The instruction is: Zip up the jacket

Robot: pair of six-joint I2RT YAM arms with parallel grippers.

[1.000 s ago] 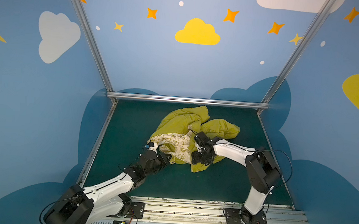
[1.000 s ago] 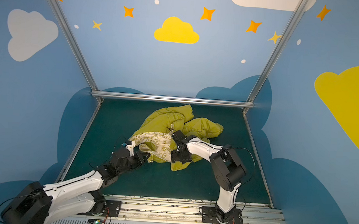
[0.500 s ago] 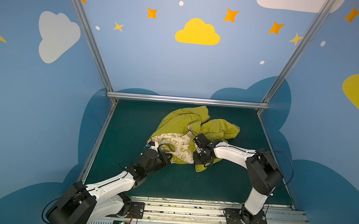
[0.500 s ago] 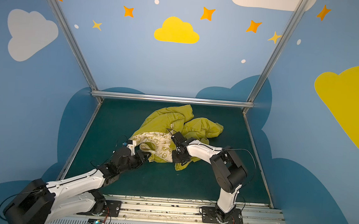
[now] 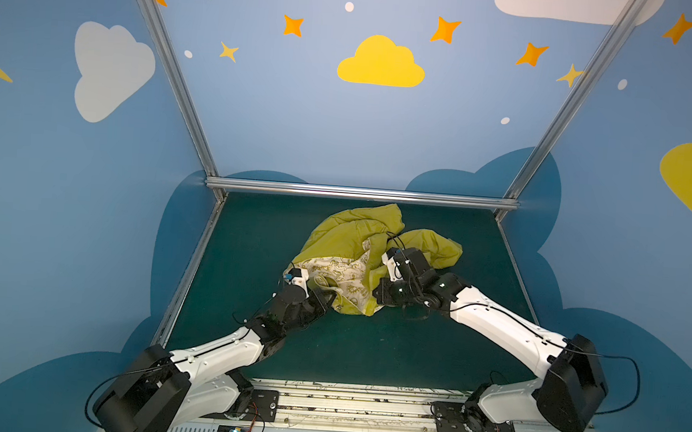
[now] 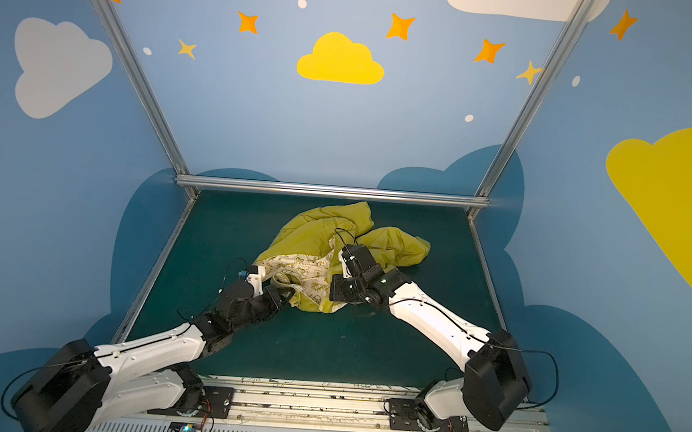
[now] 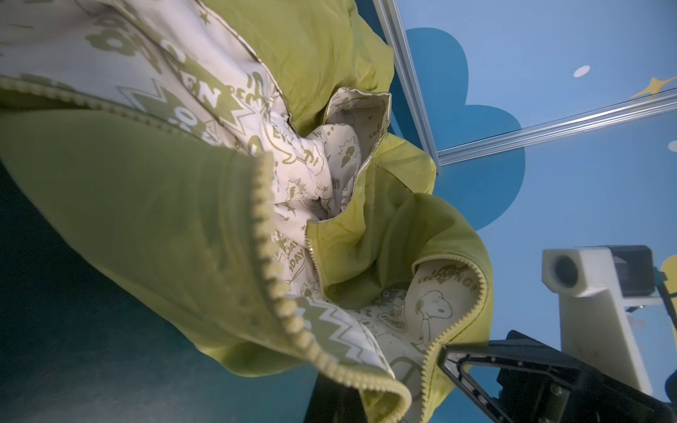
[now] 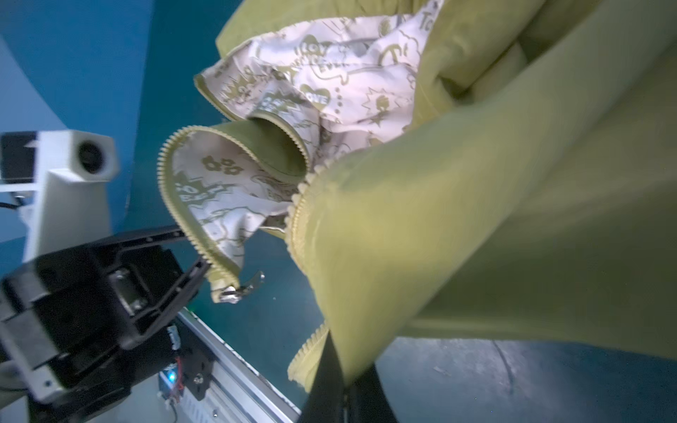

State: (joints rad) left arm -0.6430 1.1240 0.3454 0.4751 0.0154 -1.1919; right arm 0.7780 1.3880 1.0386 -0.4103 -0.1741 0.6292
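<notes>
**Item:** small mustard-yellow hooded fabric jacket [image 5: 347,238] [image 6: 313,240] with cream printed lining. It lay crumpled mid-way across the dark green felt table [image 5: 244,268], front open, the zipper halves unjoined.

**Left gripper** [image 5: 327,296] [image 6: 285,291]: black parallel jaws. They stayed pinched on the jacket's nearer zipper edge, as a second before.

**Right gripper** [image 5: 375,297] [image 6: 332,293]: its jaws stood apart a second before. They were now closed on the opposite zipper edge (a real change I noticed); the arm had risen and turned.

**Seen from the right wrist only:** a small silver metal zipper slider [image 8: 238,289]. It dangled at the end of the edge that the left gripper [image 8: 199,252] held, just beyond the fingertips. Both top views hid it under folds.

**Seen from the left wrist only:** a cartoon beagle print [image 7: 434,305] on the lining. It sat beside the right gripper [image 7: 445,357], which met the toothed edge there. Both tooth rows showed, well apart.
</notes>
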